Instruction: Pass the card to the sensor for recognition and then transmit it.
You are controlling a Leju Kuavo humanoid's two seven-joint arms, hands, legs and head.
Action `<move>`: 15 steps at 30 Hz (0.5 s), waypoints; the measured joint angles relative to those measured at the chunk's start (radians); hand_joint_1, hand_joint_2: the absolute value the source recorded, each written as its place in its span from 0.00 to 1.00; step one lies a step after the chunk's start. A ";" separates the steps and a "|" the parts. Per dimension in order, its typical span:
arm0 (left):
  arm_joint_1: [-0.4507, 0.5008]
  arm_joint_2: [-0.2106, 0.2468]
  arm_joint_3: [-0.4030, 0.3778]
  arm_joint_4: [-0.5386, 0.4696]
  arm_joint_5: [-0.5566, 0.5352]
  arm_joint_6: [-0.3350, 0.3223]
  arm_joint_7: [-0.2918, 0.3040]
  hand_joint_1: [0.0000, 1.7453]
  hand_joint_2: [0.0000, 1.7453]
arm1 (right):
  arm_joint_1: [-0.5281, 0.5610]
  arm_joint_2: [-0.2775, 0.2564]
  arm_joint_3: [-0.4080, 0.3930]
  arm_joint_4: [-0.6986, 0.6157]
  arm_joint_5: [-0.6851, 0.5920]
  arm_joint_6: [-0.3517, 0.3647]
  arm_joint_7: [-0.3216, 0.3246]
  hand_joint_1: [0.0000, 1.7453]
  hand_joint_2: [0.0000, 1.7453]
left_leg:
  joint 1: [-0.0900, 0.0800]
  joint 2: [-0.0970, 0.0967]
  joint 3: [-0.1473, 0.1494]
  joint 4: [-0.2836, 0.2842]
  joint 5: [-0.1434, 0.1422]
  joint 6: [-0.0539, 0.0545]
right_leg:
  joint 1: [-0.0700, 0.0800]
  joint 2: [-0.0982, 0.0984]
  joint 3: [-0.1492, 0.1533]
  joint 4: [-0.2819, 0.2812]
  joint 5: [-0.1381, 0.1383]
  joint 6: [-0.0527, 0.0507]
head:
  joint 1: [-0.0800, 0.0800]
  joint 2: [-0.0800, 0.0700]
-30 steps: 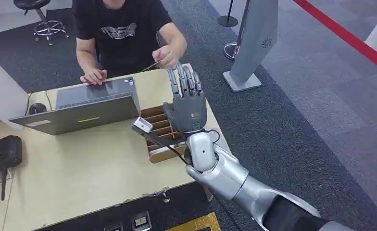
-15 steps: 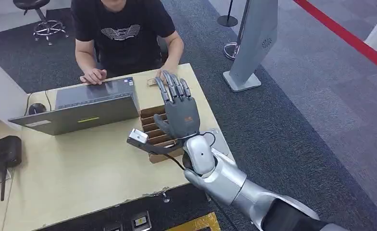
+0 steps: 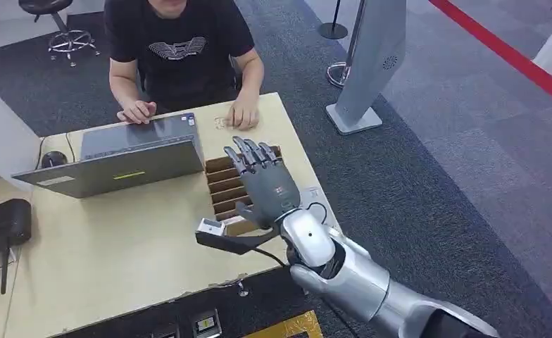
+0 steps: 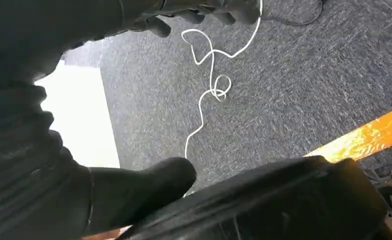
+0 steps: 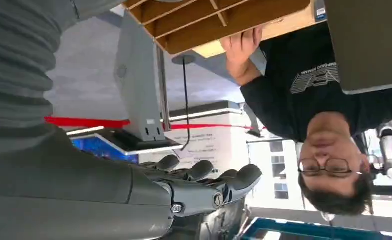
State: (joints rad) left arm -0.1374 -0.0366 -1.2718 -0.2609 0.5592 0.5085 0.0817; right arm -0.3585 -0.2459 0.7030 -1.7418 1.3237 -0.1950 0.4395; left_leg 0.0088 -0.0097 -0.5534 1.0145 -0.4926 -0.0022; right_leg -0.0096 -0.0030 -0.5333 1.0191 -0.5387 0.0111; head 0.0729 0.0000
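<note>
On the pale wooden table [image 3: 118, 246] a small black box with a yellow label [image 3: 2, 224] sits at the far left edge, then a grey open laptop [image 3: 129, 158] with a person's hand [image 3: 138, 111] resting behind it, and just right of the laptop a brown slotted wooden card rack [image 3: 225, 184]. Past the rack, the person's other hand [image 3: 243, 114] lies on the tabletop over a small pale card [image 3: 220, 122], which is barely visible. The robot's grey right hand [image 3: 262, 182] hovers above the rack, released, fingers spread and holding nothing; the left hand [image 4: 134, 192] hangs over dark grey carpet [image 4: 264, 90] with a loose white cable [image 4: 211, 75], and I cannot tell whether it is clenched or slack.
</note>
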 joint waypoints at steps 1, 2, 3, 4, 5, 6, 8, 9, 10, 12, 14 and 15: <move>0.002 0.000 0.000 0.000 0.003 0.002 -0.002 0.00 1.00 | 0.000 -0.010 0.002 -0.022 0.010 0.017 0.001 0.00 1.00 | 0.000 0.000 0.000 0.000 0.000 0.000 | 0.000 0.000 0.000 0.000 0.000 0.000 | 0.000 0.000; 0.003 0.000 0.000 0.000 0.004 0.004 -0.004 0.00 1.00 | 0.000 -0.020 0.004 -0.039 0.019 0.029 0.002 0.00 1.00 | 0.000 0.000 0.000 0.000 0.000 0.000 | 0.000 0.000 0.000 0.000 0.000 0.000 | 0.000 0.000; 0.004 0.001 0.000 0.000 0.005 0.005 -0.005 0.00 1.00 | 0.000 -0.028 0.007 -0.054 0.027 0.043 0.002 0.00 1.00 | 0.000 0.000 0.000 0.000 0.000 0.000 | 0.000 0.000 0.000 0.000 0.000 0.000 | 0.000 0.000; 0.004 0.001 0.001 0.000 0.006 0.005 -0.005 0.00 1.00 | 0.000 -0.035 0.009 -0.066 0.035 0.055 0.002 0.00 1.00 | 0.000 0.000 0.000 0.000 0.000 0.000 | 0.000 0.000 0.000 0.000 0.000 0.000 | 0.000 0.000; 0.005 0.001 0.001 0.000 0.006 0.006 -0.005 0.00 1.00 | 0.000 -0.042 0.011 -0.079 0.044 0.067 0.002 0.00 1.00 | 0.000 0.000 0.000 0.000 0.000 0.000 | 0.000 0.000 0.000 0.000 0.000 0.000 | 0.000 0.000; 0.005 0.001 0.001 0.000 0.006 0.006 -0.005 0.00 1.00 | -0.001 -0.049 0.013 -0.090 0.062 0.082 0.002 0.00 1.00 | 0.000 0.000 0.000 0.000 0.000 0.000 | 0.000 0.000 0.000 0.000 0.000 0.000 | 0.000 0.000; 0.006 0.001 0.001 0.000 0.006 0.006 -0.005 0.00 1.00 | -0.005 -0.062 0.023 -0.111 0.116 0.124 0.002 0.00 1.00 | 0.000 0.000 0.000 0.000 0.000 0.000 | 0.000 0.000 0.000 0.000 0.000 0.000 | 0.000 0.000; 0.007 0.001 0.001 0.000 0.006 0.006 -0.005 0.00 1.00 | -0.008 -0.065 0.027 -0.115 0.131 0.139 -0.001 0.00 1.00 | 0.000 0.000 0.000 0.000 0.000 0.000 | 0.000 0.000 0.000 0.000 0.000 0.000 | 0.000 0.000; 0.007 0.001 0.001 0.000 0.006 0.008 -0.005 0.00 1.00 | -0.012 -0.069 0.034 -0.117 0.147 0.159 -0.007 0.00 1.00 | 0.000 0.000 0.000 0.000 0.000 0.000 | 0.000 0.000 0.000 0.000 0.000 0.000 | 0.000 0.000; 0.008 0.001 0.001 0.000 0.009 0.012 -0.005 0.00 1.00 | -0.019 -0.073 0.053 -0.117 0.167 0.189 -0.021 0.00 1.00 | 0.000 0.000 0.000 0.000 0.000 0.000 | 0.000 0.000 0.000 0.000 0.000 0.000 | 0.000 0.000; 0.008 0.001 0.002 0.000 0.014 0.014 -0.005 0.00 1.00 | -0.029 -0.075 0.075 -0.116 0.177 0.212 -0.041 0.00 1.00 | 0.000 0.000 -0.001 0.000 0.000 0.000 | 0.000 0.000 0.000 0.000 0.000 0.000 | 0.000 0.000; 0.008 0.001 0.004 0.000 0.017 0.015 -0.005 0.00 1.00 | -0.033 -0.076 0.086 -0.115 0.179 0.219 -0.049 0.00 1.00 | 0.000 0.000 -0.001 0.000 0.000 0.000 | 0.000 -0.001 0.000 0.000 0.000 0.000 | 0.000 0.000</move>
State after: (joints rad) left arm -0.1294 -0.0355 -1.2680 -0.2609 0.5760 0.5230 0.0767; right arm -0.3914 -0.3223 0.7893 -1.8570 1.5023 0.0241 0.3906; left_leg 0.0089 -0.0098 -0.5542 1.0145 -0.4926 -0.0023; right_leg -0.0094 -0.0035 -0.5329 1.0192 -0.5387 0.0111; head 0.0729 0.0000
